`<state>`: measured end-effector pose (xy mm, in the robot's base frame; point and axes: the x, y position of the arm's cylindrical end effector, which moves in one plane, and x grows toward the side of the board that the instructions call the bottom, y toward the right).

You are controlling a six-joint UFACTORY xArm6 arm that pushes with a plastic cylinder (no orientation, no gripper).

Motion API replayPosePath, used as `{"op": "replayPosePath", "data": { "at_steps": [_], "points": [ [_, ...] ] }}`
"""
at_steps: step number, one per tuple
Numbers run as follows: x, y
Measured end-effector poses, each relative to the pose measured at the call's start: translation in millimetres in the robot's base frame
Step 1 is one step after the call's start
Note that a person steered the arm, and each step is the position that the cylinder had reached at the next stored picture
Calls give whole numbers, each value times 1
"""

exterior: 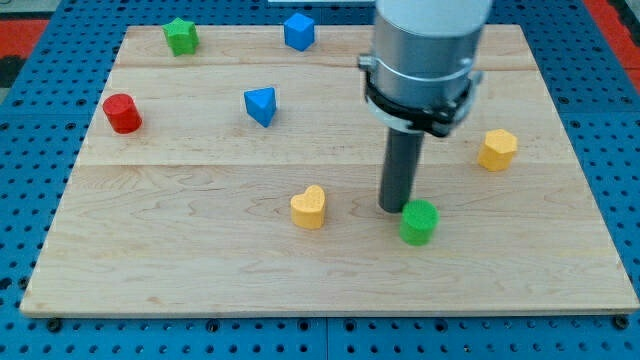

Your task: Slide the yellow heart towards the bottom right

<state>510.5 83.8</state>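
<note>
The yellow heart lies on the wooden board, a little below and left of the middle. My tip stands on the board to the heart's right, a clear gap between them. It sits just up and left of a green round block, close to it or touching; I cannot tell which.
A yellow hexagon block lies at the right. A blue wedge-like block and a blue cube lie above the middle. A red cylinder is at the left, a green star at the top left.
</note>
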Motion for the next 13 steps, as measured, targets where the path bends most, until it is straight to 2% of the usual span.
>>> {"op": "replayPosePath", "data": {
  "at_steps": [1, 3, 4, 5, 7, 9, 10, 11, 12, 13],
  "points": [
    [11, 15],
    [30, 3],
    [27, -15],
    [-4, -29],
    [12, -177],
    [-32, -170],
    [-45, -235],
    [-30, -294],
    [-33, -302],
    [-75, -315]
  ]
}}
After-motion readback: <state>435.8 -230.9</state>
